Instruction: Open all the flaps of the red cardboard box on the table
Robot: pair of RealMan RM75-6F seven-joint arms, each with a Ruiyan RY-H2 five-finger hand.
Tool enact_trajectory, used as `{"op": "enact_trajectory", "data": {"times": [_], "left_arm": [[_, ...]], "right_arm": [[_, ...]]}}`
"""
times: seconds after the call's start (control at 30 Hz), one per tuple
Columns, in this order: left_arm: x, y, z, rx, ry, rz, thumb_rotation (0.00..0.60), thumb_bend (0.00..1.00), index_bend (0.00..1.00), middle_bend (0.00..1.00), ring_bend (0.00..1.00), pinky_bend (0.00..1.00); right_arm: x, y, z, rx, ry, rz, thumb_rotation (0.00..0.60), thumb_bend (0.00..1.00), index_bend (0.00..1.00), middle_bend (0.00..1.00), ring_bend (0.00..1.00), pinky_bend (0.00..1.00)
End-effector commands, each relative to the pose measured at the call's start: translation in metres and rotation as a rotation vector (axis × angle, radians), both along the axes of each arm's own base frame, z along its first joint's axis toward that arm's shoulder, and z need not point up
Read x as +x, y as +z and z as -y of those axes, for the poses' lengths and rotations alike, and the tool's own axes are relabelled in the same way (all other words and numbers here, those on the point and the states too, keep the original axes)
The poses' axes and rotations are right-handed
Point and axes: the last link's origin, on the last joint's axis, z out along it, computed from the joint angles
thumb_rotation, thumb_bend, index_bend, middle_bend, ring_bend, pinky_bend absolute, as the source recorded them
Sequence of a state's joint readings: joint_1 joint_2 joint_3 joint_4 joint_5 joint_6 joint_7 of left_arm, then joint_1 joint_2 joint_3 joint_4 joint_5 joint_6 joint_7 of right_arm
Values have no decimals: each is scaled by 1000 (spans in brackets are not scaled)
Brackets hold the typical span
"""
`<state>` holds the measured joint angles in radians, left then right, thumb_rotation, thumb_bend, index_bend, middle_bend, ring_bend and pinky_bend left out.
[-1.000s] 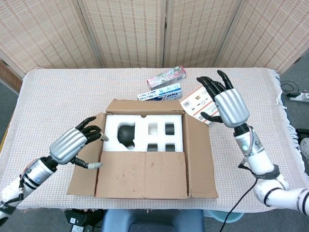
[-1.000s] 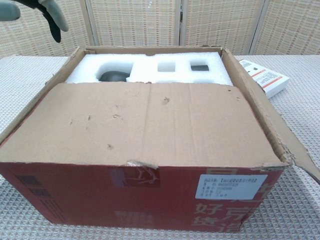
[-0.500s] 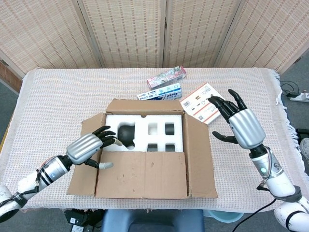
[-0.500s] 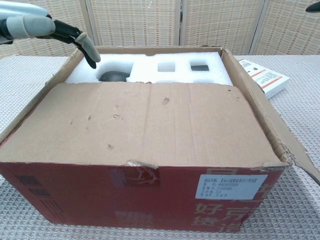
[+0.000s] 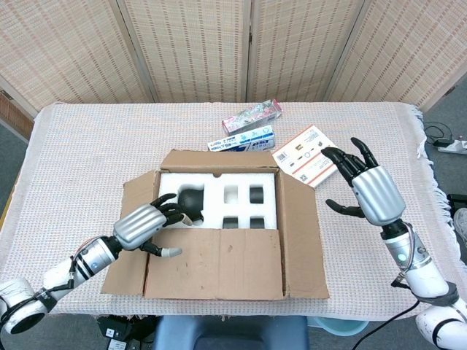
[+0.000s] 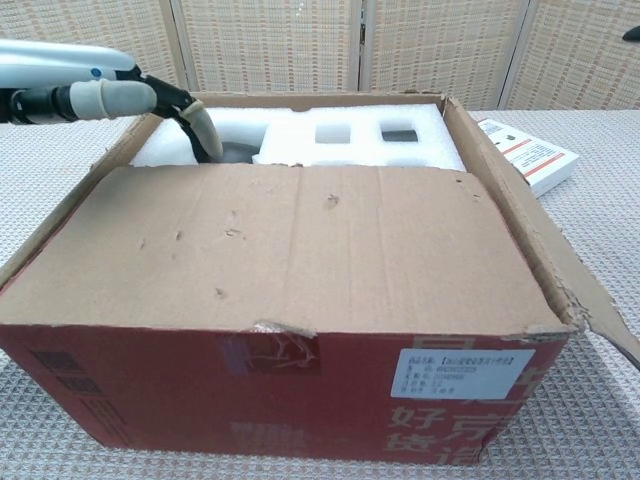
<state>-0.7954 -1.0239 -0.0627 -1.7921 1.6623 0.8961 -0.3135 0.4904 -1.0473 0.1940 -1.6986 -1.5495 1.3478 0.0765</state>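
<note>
Now my empty, fingers-spread left hand [image 5: 146, 225] could crush white foam [image 5: 235, 180] under red cardboard box's near flap [image 5: 215, 262]; right hand [image 5: 373, 191] idle, open.

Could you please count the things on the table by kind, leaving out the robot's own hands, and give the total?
Red cardboard box, flaps brown inside: 1
White foam insert inside it: 1
Black rounded object in the foam: 1
Small printed cartons behind the box: 3, floral pink-green, blue-white, white-orange
Total: 6
</note>
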Motion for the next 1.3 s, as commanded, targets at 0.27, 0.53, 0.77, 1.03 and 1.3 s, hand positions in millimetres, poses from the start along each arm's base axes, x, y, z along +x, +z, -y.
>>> {"op": "enact_trajectory", "data": {"times": [0.27, 0.53, 0.77, 1.03, 1.3], "left_arm": [[6, -6, 5, -40, -5, 65, 0, 163, 371, 471, 326, 0], [9, 1, 2, -33, 5, 152, 0, 163, 337, 504, 358, 0], [11, 20, 6, -12, -3, 228, 0, 163, 335, 525, 380, 0], [7, 41, 19, 0, -10, 275, 0, 163, 343, 530, 386, 0], [5, 49, 27, 6, -22, 273, 0, 164, 344, 531, 388, 0]], "right_arm": [[-8, 2, 1, -9, -21, 20, 600, 200, 91, 187, 275, 36], [-17, -2, 0, 25, -54, 36, 600, 200, 91, 187, 275, 36], [-19, -12, -3, 133, -81, 55, 600, 199, 90, 187, 268, 36], [-10, -36, -15, 403, -108, 169, 600, 200, 91, 187, 265, 36], [7, -56, -26, 780, -147, 368, 600, 199, 91, 187, 261, 36]]}}
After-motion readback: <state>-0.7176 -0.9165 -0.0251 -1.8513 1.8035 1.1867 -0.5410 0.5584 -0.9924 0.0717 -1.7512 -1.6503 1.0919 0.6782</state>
